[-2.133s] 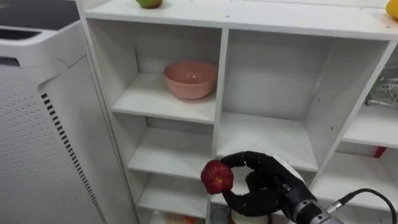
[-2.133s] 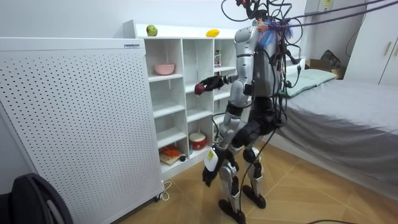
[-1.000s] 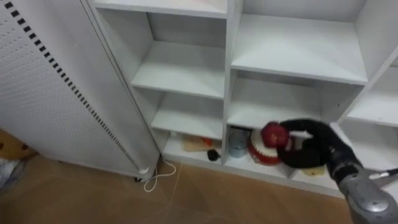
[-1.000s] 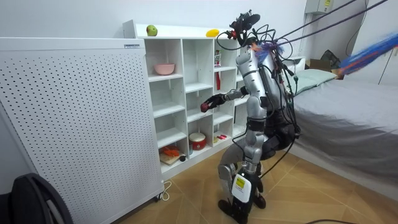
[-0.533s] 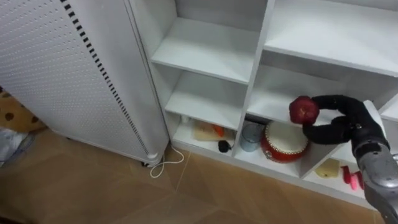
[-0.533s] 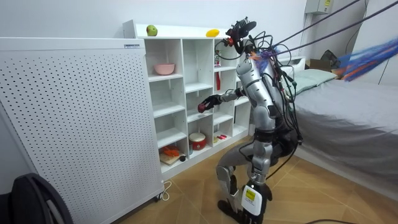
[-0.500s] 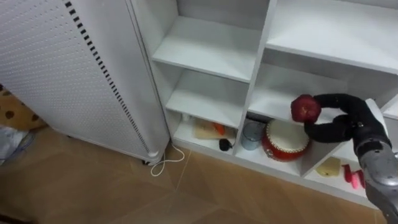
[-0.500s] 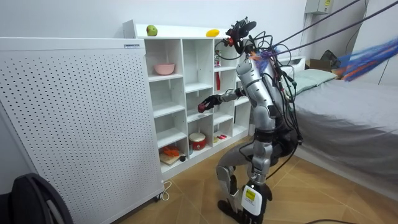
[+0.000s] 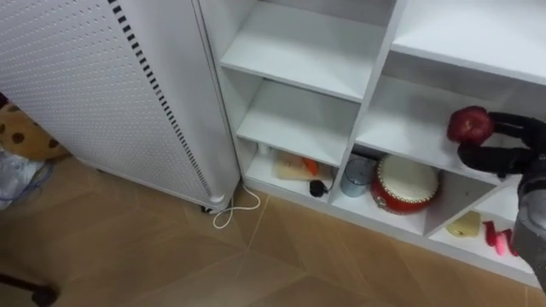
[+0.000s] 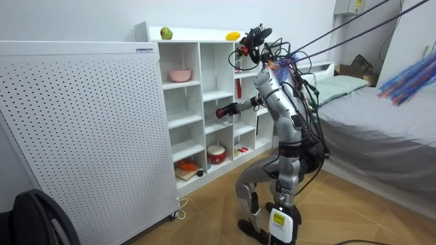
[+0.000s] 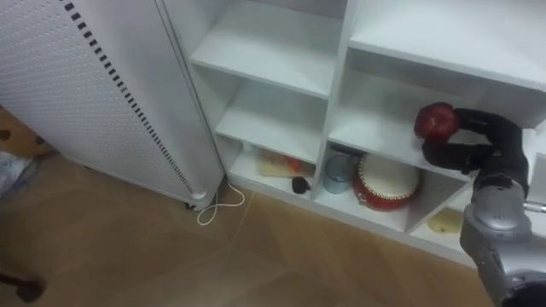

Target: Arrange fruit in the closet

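Observation:
A red apple point(image 9: 469, 125) sits in my right hand point(image 9: 505, 152), whose dark fingers are curled round it. The hand holds it in front of a low compartment of the white closet point(image 9: 307, 60), just above that compartment's shelf board point(image 9: 408, 138) in the middle column. In the right eye view the apple point(image 11: 436, 120) and the hand point(image 11: 479, 141) stand the same way. The room view shows me with bent knees, leaning toward the closet point(image 10: 204, 102), right arm stretched out with the apple point(image 10: 220, 113).
Below the apple stand a red round container point(image 9: 406, 189) and a grey cup point(image 9: 356, 177). A white perforated panel point(image 9: 102, 94) flanks the closet on the left. A white cord point(image 9: 235, 211) lies on the wood floor. A pink bowl point(image 10: 180, 75), a green fruit point(image 10: 165, 33) and a yellow fruit point(image 10: 233, 36) sit higher up.
I have bent my knees and leaned toward the closet, so the eye views now look lower. My right hand has carried the apple down from the upper shelves to the low middle compartment.

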### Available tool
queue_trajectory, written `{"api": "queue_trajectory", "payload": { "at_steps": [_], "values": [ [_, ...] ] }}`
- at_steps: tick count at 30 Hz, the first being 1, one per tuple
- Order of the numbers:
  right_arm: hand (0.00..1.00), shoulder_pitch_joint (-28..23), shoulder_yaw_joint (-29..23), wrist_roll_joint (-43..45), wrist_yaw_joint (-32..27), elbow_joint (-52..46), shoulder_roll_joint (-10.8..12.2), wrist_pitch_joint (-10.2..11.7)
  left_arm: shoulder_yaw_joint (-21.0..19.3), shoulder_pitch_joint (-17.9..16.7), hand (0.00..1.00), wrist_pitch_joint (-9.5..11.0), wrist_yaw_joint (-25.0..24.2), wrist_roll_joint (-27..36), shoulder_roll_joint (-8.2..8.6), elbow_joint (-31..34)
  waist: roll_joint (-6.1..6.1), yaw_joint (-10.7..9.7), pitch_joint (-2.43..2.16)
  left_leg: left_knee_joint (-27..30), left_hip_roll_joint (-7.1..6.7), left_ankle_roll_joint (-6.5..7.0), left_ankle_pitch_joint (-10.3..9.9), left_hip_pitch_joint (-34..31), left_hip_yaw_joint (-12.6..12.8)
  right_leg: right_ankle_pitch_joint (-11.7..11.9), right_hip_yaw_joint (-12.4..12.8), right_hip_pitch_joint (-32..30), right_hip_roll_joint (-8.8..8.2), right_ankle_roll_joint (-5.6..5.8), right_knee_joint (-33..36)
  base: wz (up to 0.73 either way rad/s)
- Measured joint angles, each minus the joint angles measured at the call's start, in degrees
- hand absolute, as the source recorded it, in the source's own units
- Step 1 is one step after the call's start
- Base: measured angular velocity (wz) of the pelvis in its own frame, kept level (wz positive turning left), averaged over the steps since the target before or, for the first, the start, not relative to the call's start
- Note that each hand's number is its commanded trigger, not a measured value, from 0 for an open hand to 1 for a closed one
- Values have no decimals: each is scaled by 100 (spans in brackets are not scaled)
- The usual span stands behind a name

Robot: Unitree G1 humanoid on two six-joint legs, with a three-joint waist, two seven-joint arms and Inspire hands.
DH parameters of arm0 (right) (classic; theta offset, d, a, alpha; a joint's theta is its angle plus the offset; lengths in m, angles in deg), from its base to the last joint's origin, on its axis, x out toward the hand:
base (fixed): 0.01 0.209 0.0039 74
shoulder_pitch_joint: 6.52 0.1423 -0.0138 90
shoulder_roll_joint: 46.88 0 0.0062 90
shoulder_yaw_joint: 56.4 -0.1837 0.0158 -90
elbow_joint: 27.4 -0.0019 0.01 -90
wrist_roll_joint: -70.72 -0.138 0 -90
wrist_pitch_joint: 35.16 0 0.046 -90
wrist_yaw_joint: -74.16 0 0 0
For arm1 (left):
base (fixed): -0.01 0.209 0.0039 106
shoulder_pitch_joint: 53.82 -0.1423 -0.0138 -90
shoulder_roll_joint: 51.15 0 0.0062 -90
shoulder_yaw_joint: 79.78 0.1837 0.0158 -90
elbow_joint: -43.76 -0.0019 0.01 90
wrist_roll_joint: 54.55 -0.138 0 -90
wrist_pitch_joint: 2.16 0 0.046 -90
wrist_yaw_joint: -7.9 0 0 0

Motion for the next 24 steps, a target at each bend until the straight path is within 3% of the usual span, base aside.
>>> {"api": "queue_trajectory", "payload": {
  "at_steps": [4,11,17,24],
  "values": [
    [0,167,-12,-332,-495,-2,0,-2,-1,-220,0,11,273,-8,2,78,1,16,0,77,-10,69,-30,-103,10,-11,2,-86,-29,47,45,0],
    [0,439,-33,-811,-1081,21,-1,-2,4,-261,0,22,464,-10,16,116,2,42,-1,191,-31,143,-76,-103,13,-59,16,-51,-47,146,111,0],
    [0,447,-51,-1054,-1135,82,-66,0,-2,-266,0,26,471,-28,4,98,27,153,-3,230,-11,184,-146,116,13,-65,4,206,-32,169,74,-2],
    [0,303,-51,-1447,-964,124,-175,55,1,-266,0,7,443,-17,6,129,200,295,-10,168,-3,191,-231,497,-15,-56,47,605,78,294,-96,-5]
  ]
}}
